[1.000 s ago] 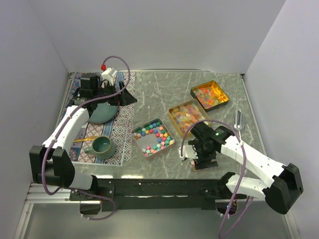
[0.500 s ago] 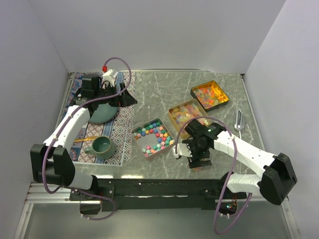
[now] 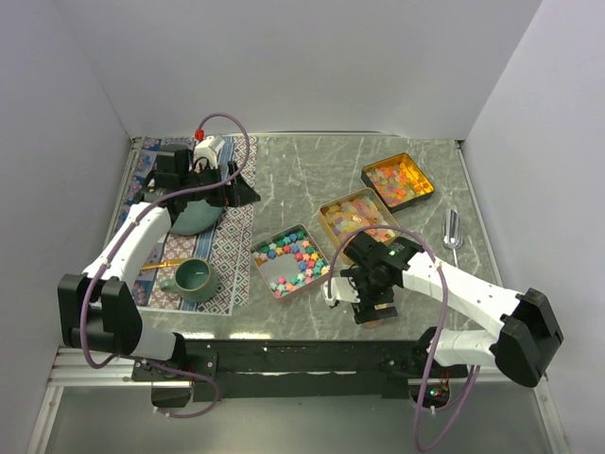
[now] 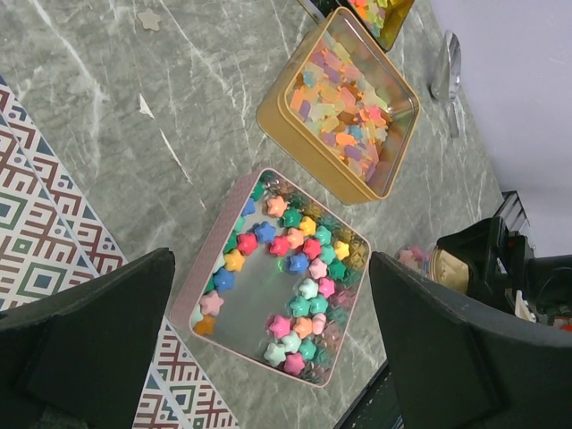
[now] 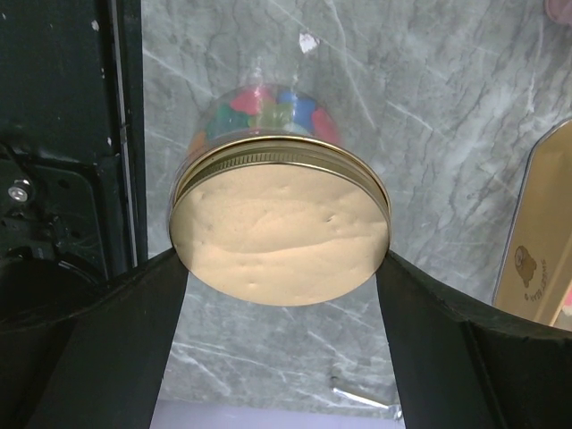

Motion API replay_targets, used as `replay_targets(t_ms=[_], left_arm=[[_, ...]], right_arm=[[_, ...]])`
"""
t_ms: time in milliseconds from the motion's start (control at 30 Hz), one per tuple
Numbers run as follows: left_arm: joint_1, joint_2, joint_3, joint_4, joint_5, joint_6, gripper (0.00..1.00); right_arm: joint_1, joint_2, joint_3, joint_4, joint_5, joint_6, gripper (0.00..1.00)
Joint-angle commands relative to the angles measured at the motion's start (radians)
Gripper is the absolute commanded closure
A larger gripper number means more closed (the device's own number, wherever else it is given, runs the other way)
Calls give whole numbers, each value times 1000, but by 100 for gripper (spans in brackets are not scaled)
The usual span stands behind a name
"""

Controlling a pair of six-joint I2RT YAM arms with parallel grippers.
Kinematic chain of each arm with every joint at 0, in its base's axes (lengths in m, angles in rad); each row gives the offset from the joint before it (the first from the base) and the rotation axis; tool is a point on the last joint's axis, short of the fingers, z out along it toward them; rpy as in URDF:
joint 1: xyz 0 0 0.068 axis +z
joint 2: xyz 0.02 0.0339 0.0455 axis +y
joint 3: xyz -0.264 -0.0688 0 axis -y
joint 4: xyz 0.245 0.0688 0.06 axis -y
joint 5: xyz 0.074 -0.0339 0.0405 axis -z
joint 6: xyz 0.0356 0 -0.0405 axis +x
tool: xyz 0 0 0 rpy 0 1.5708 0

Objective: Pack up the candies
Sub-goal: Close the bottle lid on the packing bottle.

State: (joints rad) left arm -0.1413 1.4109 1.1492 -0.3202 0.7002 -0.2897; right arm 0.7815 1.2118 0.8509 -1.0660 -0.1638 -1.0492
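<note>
Now my right jaws (image 5: 281, 268) grasp a small glass jar (image 5: 268, 107) by its cork-coloured lid (image 5: 281, 223), one finger touching each side of the gold rim. A few coloured candies (image 5: 268, 105) show through the glass just beyond the jaws. My left jaws (image 3: 232, 186) are released, spread wide and empty.

The risk, as I judge it, is the hold. It is on the lid alone, so if the lid is not seated, a lift could leave the jar behind or drop it and scatter sweets. The black frame (image 5: 63, 134) at the table (image 5: 429, 134) edge lies just beside one finger, so a sideways swing could knock against it.

Far below and between the left jaws sits a pink tin (image 4: 234, 234), partly filled with pastel star candies. Beyond it is a gold tin (image 4: 273, 112) of pale translucent gummies, and farther out a second gold tin (image 3: 371, 171) holds orange-yellow ones.
</note>
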Motion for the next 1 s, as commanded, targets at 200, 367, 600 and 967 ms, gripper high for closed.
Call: replay_targets(t_ms=[200,367,600,967], left_arm=[[-4,-33,-3,53,24,-12,3],[-4,-40,-5,43,18,-5,3],[-4,-55,-13,43,7,1,3],[-4,-58,-22,69,1,-9,3]], right_arm=[[9,-51,-39,-66,26,8,19],[12,-15,-9,-78,1,17,20],[13,-55,29,-129,10,17,20],[19,-86,48,-177,-2,31,20]])
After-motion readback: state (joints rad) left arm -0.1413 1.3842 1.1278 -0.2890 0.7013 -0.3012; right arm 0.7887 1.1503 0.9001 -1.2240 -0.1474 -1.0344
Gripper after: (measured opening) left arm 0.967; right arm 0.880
